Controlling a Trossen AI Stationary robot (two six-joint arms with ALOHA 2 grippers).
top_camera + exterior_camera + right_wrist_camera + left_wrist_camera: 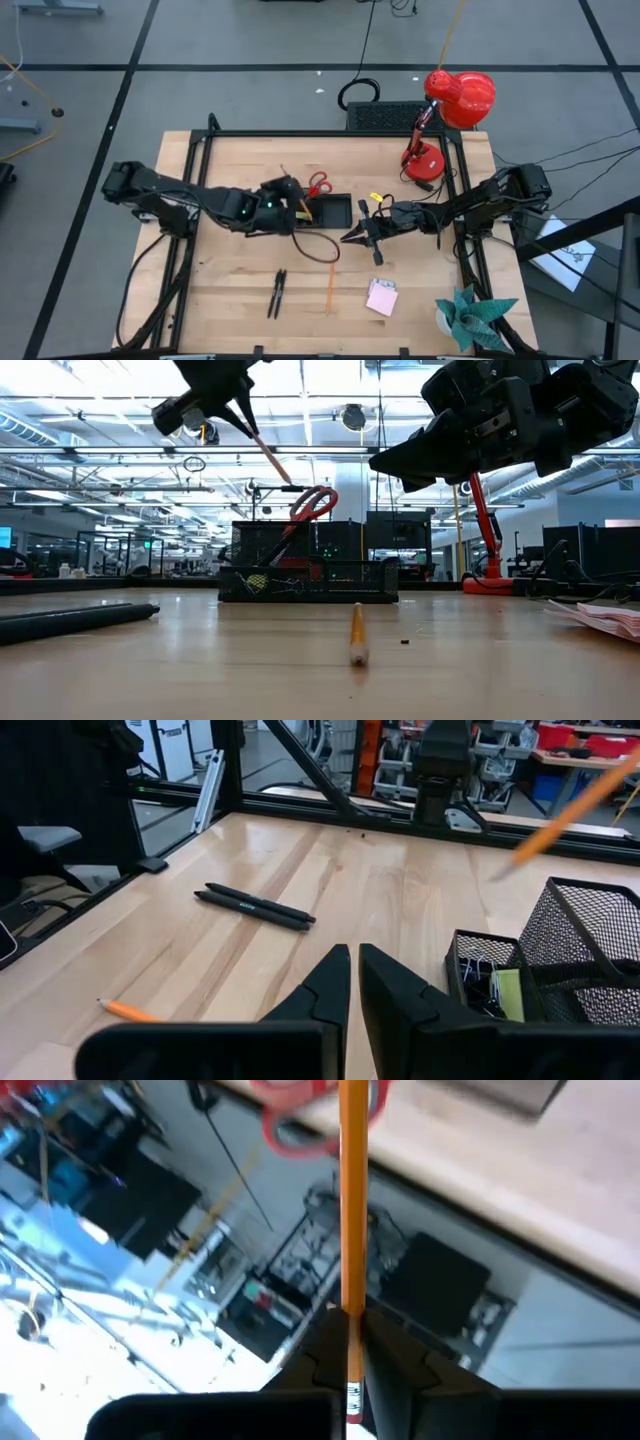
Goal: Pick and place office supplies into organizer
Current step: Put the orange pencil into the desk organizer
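Note:
My left gripper hangs above the table beside the black mesh organizer, shut on an orange pencil. The pencil's point slants down toward the organizer's taller section, where the red-handled scissors stand. Black clips and a yellow piece lie in a low compartment. My right gripper hovers shut just right of the organizer, holding nothing. A second pencil, two black pens and a pink sticky-note pad lie flat on the table nearer the front. My left gripper pinches the pencil between its two fingers near the eraser end. The shaft runs straight out ahead, in line with the fingers. The pencil is lifted clear of the table and tilts point-down toward the organizer.
A red desk lamp and a black ribbed box stand at the far right. A teal paper plant sits at the near right corner. A dark cable loops from my left arm above the table.

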